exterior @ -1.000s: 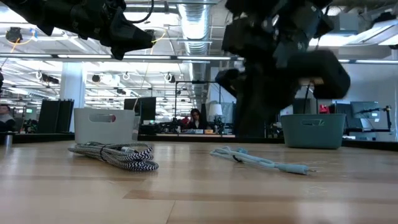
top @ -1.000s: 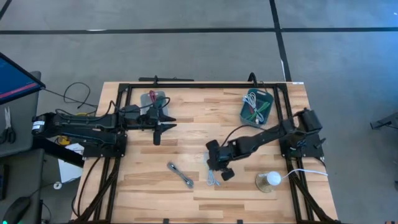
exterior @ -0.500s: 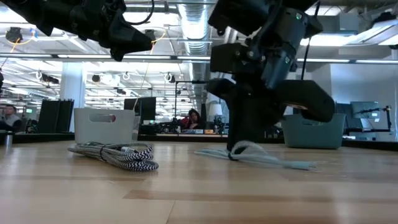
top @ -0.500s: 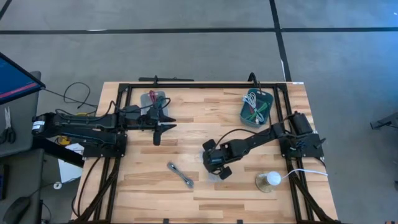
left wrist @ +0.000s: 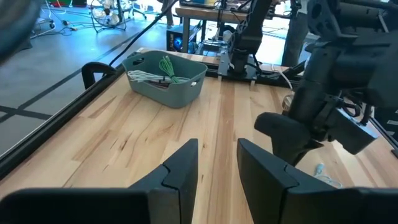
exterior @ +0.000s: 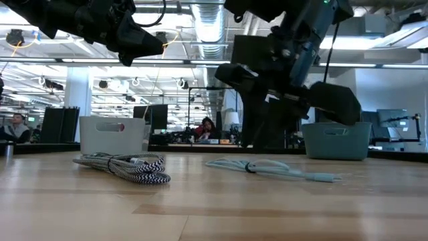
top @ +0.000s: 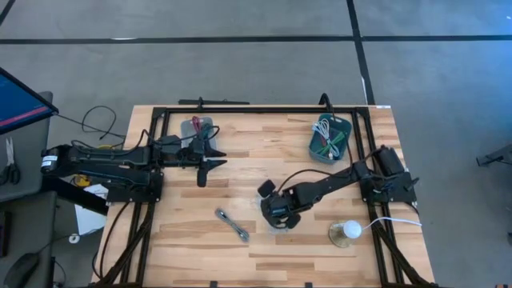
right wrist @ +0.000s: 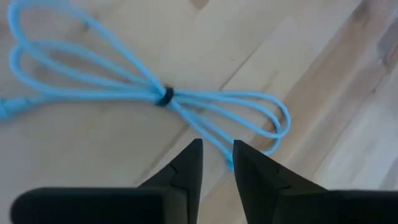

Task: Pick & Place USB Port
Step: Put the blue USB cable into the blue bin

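Note:
The USB cable is a light-blue bundle (right wrist: 165, 96) tied at its middle, lying flat on the wooden table (exterior: 267, 167). My right gripper (right wrist: 217, 149) points steeply down over one looped end. It is open by a narrow gap, with one strand (right wrist: 225, 157) running between the fingertips. I cannot tell whether a finger touches that strand. In the high view the right gripper (top: 276, 214) covers most of the cable. My left gripper (top: 221, 158) hovers open and level over the table's far left part, holding nothing (left wrist: 217, 149).
A black-and-white braided cable (top: 232, 224) lies left of the blue one (exterior: 127, 166). A green bin (top: 314, 146) with cables stands at the far right, a clear bin (top: 198, 128) at the far left. A round white object (top: 346, 232) sits near the right edge.
My right gripper has shifted slightly toward the table's left, rolled its wrist and tipped further down over the blue cable. Half a second ago one loop of the cable stood raised under the gripper. Now the whole bundle lies flat, a little farther left.

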You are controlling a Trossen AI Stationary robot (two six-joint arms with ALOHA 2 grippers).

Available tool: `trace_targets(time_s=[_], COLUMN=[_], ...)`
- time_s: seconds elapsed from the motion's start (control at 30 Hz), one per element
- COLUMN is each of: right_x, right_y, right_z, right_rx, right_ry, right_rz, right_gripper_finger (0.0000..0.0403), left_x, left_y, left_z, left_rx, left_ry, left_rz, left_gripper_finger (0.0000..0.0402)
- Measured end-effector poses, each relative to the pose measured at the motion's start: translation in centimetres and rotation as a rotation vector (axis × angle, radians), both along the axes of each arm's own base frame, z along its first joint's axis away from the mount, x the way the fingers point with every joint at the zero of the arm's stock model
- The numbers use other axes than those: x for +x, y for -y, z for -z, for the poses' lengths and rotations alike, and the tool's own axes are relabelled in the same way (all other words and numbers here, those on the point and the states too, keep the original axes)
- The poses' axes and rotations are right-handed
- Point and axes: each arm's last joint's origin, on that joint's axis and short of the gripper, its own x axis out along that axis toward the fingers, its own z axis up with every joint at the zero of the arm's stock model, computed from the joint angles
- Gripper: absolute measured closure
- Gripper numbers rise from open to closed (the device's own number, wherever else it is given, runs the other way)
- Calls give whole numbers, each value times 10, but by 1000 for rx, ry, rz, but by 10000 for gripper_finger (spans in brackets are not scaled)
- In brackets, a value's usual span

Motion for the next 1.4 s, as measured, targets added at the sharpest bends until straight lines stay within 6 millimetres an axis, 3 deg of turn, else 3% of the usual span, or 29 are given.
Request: trace_targets(time_s=[0.43,0.97,1.2,1.4], right_x=[5,15,12,9], right_y=[-8,-8,-3,15], right_z=[2,40,34,26], right_rx=[-18,-30,8,135], right_ry=[62,-6,-21,-74], right_rz=[-29,-15,72,215], right_gripper_finger=[323,324,327,357], left_x=[0,0,0,0], left_y=[0,0,0,0], left_z=[0,0,0,1], left_rx=[0,0,0,-1], left_ry=[0,-2,-4,-6], left_rz=[0,0,0,0], left_gripper_finger=[289,289,289,289])
